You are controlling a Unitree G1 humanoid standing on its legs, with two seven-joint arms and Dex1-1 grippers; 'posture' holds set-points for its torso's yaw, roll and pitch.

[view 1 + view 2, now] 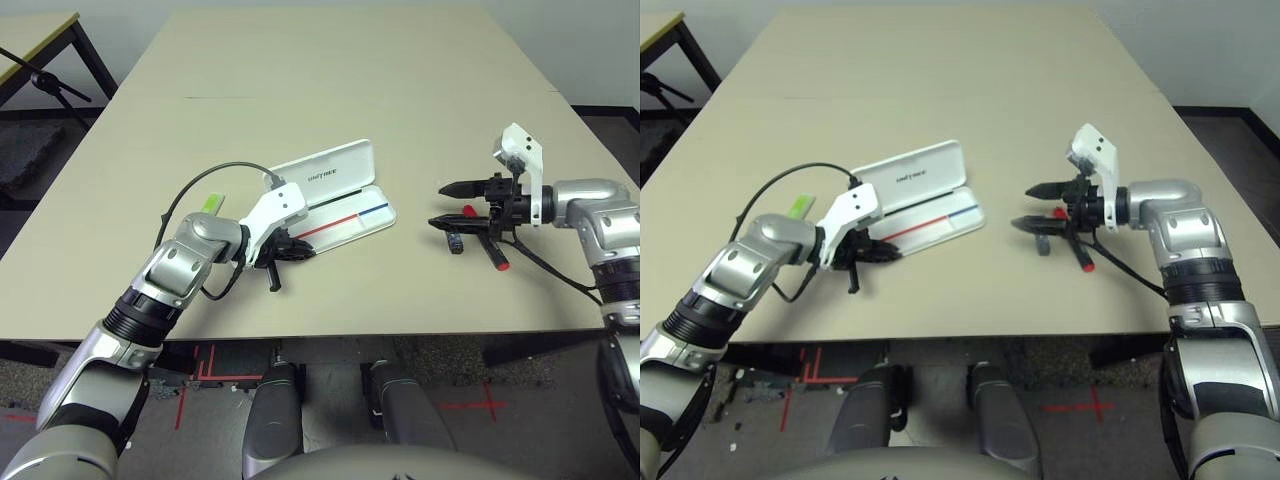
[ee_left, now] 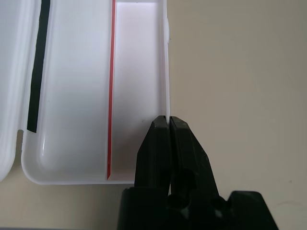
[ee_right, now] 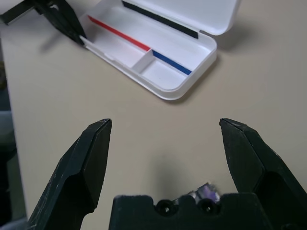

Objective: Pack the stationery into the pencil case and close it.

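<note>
And here's the white UNITREE pencil case (image 1: 377, 222) lying open on the tabletop (image 1: 330, 90), hinged lid (image 1: 355, 165) tipped back on the far side, a red-and-blue strip (image 1: 362, 212) running lengthwise inside! The left end effector (image 2: 169, 118) is right on it, fingertips pressed together over the near wall, close to the left end. Over on the right, the right end effector (image 3: 165, 122) is spread wide, nothing between its fingers, hovering over the red marker (image 1: 501, 261) and the small dark grey-blue block (image 1: 455, 243), those two side by side on the tabletop. And the lime-green highlighter (image 1: 213, 203)? Out left of the case, beyond the left forearm (image 1: 190, 255).
</note>
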